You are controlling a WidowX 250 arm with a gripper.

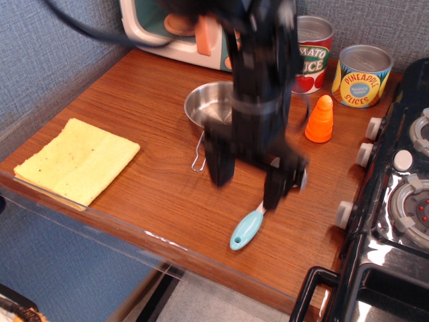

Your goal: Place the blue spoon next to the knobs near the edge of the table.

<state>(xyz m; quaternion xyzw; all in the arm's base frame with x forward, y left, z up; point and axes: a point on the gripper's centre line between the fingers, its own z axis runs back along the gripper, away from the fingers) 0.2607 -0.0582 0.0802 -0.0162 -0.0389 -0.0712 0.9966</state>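
The blue spoon [247, 230] lies flat on the table [134, 121] near the front edge, its light blue handle pointing front-left. Its white bowl is mostly hidden behind the finger on the right. My gripper [249, 178] is blurred, open wide and empty. It hangs just above the spoon, with one finger [220, 168] to the left and the other over the spoon's neck. The knobs [344, 213] line the side of the black toy stove [395, 268] to the right, and the nearest knob is a short way right of the spoon.
A steel pan [209, 102] with a wire handle sits behind the gripper. An orange cone [320, 119], a tomato sauce can [314, 54] and a pineapple can [362, 75] stand at the back right. A yellow cloth [77, 159] lies front left. A toy appliance [181, 33] stands at the back.
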